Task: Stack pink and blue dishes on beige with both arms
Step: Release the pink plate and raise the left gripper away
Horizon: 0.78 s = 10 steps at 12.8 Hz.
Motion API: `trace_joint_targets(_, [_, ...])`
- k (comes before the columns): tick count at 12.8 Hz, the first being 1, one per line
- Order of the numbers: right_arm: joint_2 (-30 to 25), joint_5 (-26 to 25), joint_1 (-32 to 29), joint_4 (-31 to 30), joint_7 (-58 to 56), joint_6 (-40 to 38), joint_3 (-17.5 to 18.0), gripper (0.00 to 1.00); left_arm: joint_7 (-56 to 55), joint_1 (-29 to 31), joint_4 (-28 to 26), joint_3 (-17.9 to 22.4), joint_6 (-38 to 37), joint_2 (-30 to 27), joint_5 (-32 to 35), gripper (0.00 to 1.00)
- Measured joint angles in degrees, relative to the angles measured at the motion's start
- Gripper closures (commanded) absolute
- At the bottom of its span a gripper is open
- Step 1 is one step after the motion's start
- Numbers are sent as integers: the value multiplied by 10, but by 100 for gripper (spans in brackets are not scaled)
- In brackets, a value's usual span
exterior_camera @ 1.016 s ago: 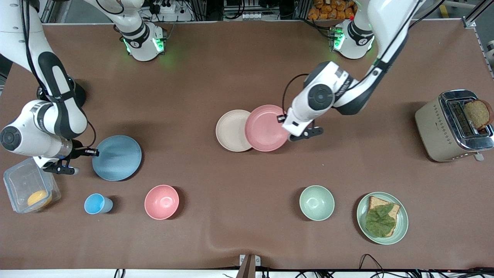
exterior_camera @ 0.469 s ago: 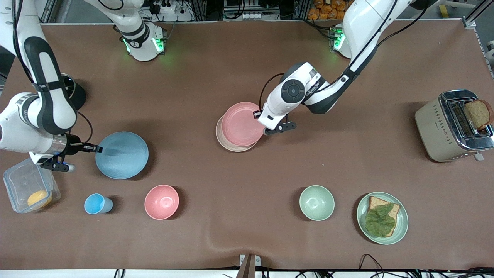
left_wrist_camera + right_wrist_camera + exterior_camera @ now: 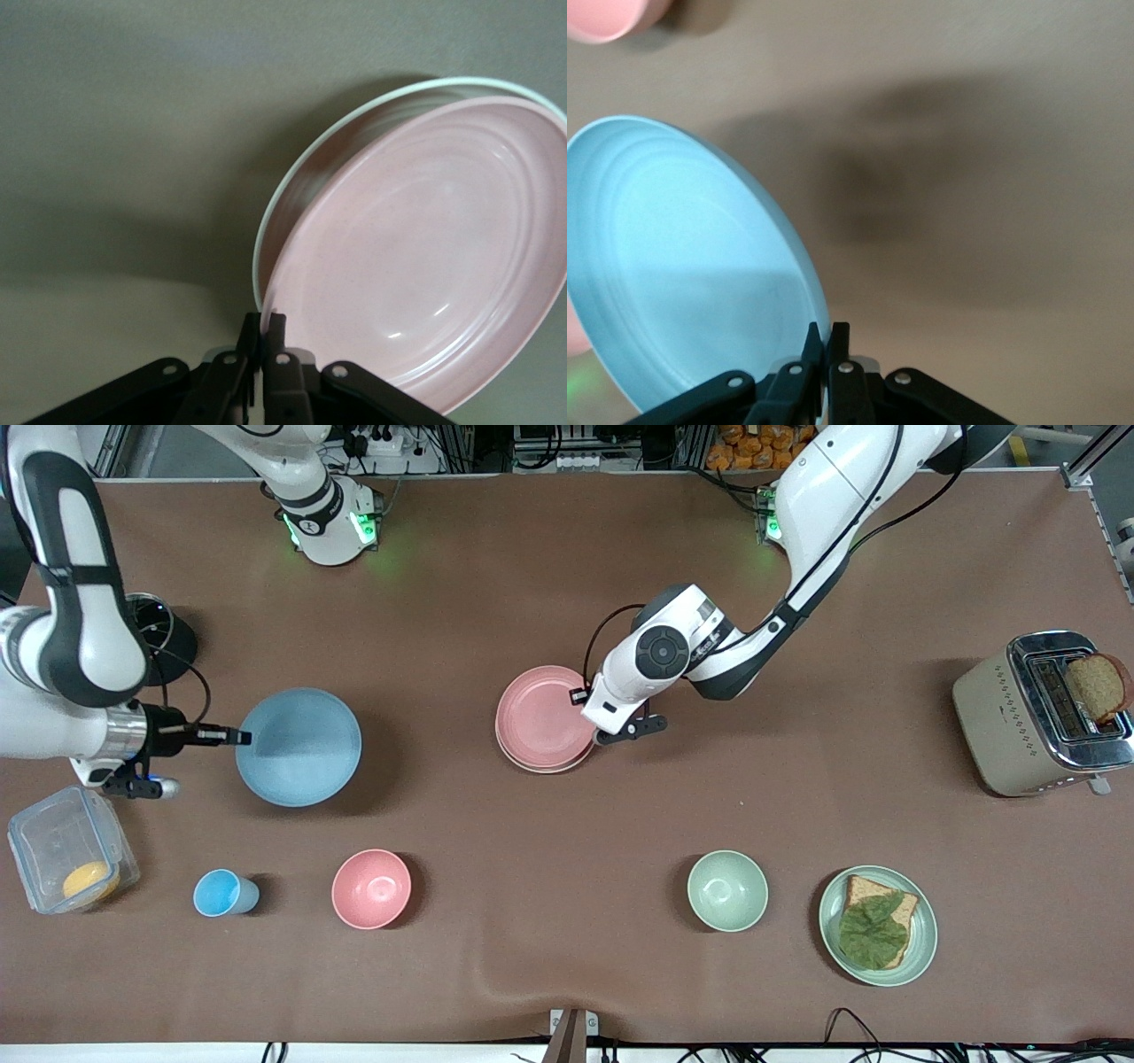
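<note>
Front view shows you about halfway through. Your left gripper is pinching the rim of the pink plate, which sits almost squarely over the beige plate; only a thin crescent of beige peeks out along the edge nearer the camera. In the left wrist view the fingers are clamped tight on the pink plate's edge, and the plate looks tilted, with the beige rim just beneath it, so you should judge it as not yet let go and perhaps not fully seated.

Your right gripper is closed on the rim of the blue plate, which is in the air over the table toward the right arm's end, well apart from the stack. The right wrist view confirms the grip: the fingers nip the blue plate's edge, and a shadow falls on the table below it.

What is left for you: lower and release the pink plate, clear the left arm away, then carry the blue plate across to the stack and set it on top.
</note>
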Motion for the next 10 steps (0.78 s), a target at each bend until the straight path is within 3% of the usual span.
trace_joint_targets(1, [-8,10,0,2,-3,-16,0,100,0,-1,4,0,0,3,0,19])
trace_joint_targets(2, [-10,21,0,2,-7,-26,2,100,0,-3,10,0,0,6,0,0])
trace_joint_targets(4, [-6,47,6,0,-12,-39,14,100,0,-6,22,2,0,10,0,0])
trace_joint_targets(7, [0,70,70,-3,-12,-38,24,100,0,8,51,7,-1,-4,1,0])
trace_joint_targets(10, [6,106,138,-9,-10,-29,26,100,21,72,66,7,-68,-88,2,0])
